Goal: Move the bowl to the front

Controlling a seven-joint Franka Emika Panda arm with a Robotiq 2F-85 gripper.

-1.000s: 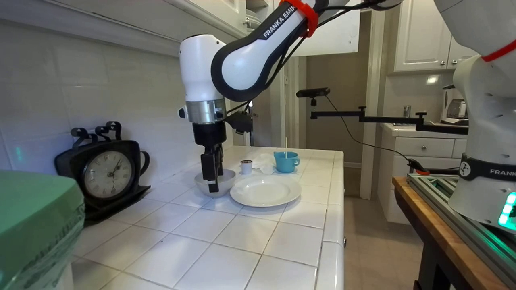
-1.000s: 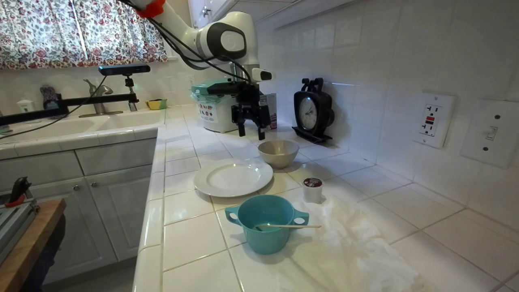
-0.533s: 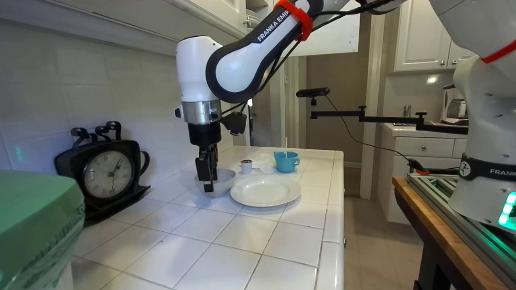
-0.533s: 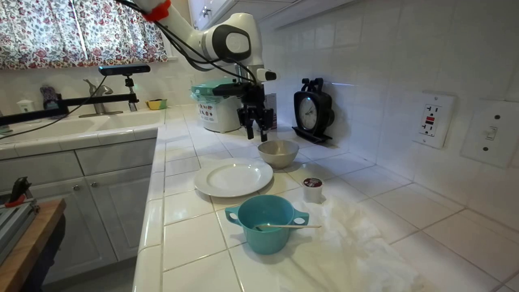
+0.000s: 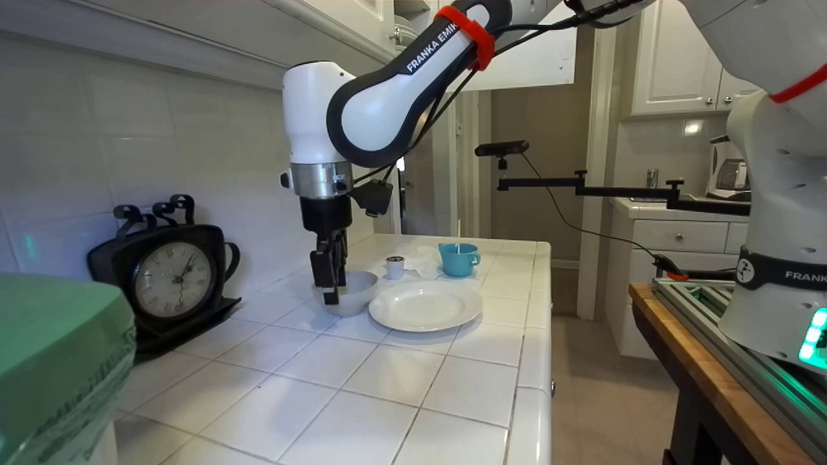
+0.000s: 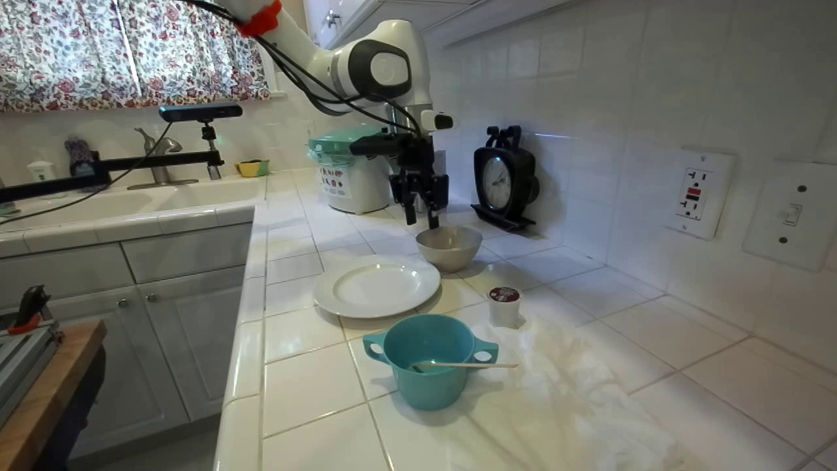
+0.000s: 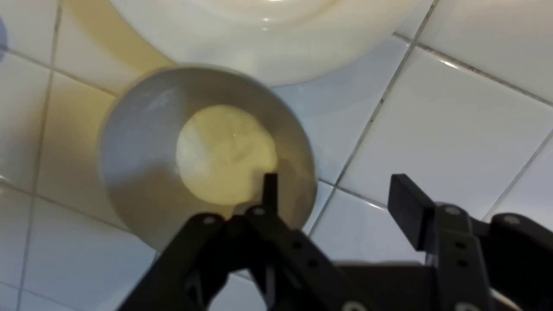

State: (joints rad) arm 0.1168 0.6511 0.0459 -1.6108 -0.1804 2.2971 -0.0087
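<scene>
Plain round bowl (image 6: 448,254), pale grey, deep-sided.

In an exterior view, on the white tiled surface (image 6: 314,386), the pale round bowl (image 6: 449,252) stands just beyond and right of the flat white plate (image 6: 377,288). Nearer sits a blue two-handled cup (image 6: 426,390), a thin pale stick (image 6: 469,365) in it, a crumpled white sheet (image 6: 556,399) to its right. A dark-lidded white pod (image 6: 504,310) stands right of the plate. Behind the bowl, farther right, stands a black-framed clock (image 6: 502,181).
</scene>
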